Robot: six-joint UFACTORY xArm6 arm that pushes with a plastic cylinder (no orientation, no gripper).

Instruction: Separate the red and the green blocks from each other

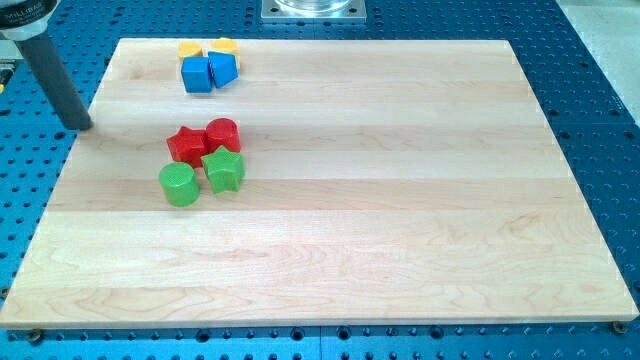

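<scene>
A red star block (186, 144) and a red cylinder (223, 133) sit side by side on the wooden board (380, 200), left of centre. Just below them lie a green cylinder (179, 185) and a green star block (224, 171). The four blocks form a tight cluster, touching or nearly touching. My tip (80, 125) is at the view's left, just inside the board's left edge, well left of and slightly above the cluster.
Two yellow blocks (191, 49) (224, 46) and two blue blocks (197, 74) (223, 69) are grouped near the board's top left. A metal base plate (313, 9) sits beyond the top edge. A blue perforated table (600, 80) surrounds the board.
</scene>
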